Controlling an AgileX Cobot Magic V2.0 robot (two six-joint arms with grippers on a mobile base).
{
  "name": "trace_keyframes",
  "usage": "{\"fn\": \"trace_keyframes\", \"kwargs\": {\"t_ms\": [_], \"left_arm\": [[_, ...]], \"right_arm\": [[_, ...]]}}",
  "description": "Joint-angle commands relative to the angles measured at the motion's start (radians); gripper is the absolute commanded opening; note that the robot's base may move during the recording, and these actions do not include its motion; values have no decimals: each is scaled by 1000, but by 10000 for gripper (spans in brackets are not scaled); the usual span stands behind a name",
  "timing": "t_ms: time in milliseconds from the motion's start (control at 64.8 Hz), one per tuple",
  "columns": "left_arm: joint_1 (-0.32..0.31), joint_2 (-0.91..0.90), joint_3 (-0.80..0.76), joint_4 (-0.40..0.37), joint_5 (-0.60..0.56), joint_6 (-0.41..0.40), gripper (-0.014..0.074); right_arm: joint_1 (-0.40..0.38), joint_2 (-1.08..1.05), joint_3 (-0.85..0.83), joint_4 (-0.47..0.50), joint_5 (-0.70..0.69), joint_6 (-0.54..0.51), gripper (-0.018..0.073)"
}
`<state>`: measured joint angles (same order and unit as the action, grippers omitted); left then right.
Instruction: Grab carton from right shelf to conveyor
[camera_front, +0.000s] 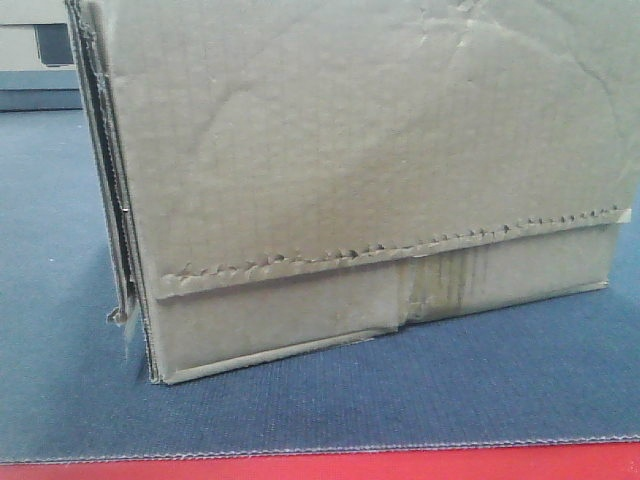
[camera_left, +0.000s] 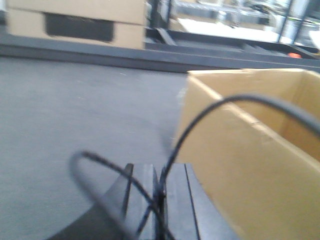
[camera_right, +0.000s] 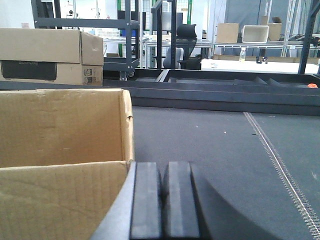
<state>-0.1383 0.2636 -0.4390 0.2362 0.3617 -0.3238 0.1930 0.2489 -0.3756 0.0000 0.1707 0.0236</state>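
Carton (camera_front: 370, 170) sits on the conveyor (camera_front: 300, 415), creased face forward, serrated tape strip (camera_front: 400, 250) across it, stained patch (camera_front: 445, 285) below; top open. Red strip (camera_front: 320, 468) edges the belt in front. Left gripper (camera_left: 159, 200) just beside the carton's wall, jaws apparently pressed together, though the view is blurred; a black cable (camera_left: 200, 120) loops over it. Right gripper (camera_right: 161, 200) at the carton's other side, jaws pressed together, pinching nothing. Another cardboard box (camera_right: 50, 55) stands beyond the belt.
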Motion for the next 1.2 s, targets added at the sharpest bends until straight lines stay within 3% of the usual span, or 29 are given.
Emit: {"fn": "trace_keyframes", "kwargs": {"t_ms": [0,154,309,371,1189], "left_arm": [[70,-52,72,-96,-53,104,-10],[178,-154,269,-124,-257,141,-10],[196,-253,439,-142,-469,141,-10],[196,-264,439,-142,-344,141,-10],[196,-264,439,-142,-354,141,-10]], "right_arm": [[-6,-5,4,-9,-29,2,-67],[-6,-5,4,-9,-29,2,-67],[-6,-5,4,-9,-29,2,-67],[-6,-5,4,-9,-29,2,-67],[-6,-5,4,-9,-29,2,-67]]}}
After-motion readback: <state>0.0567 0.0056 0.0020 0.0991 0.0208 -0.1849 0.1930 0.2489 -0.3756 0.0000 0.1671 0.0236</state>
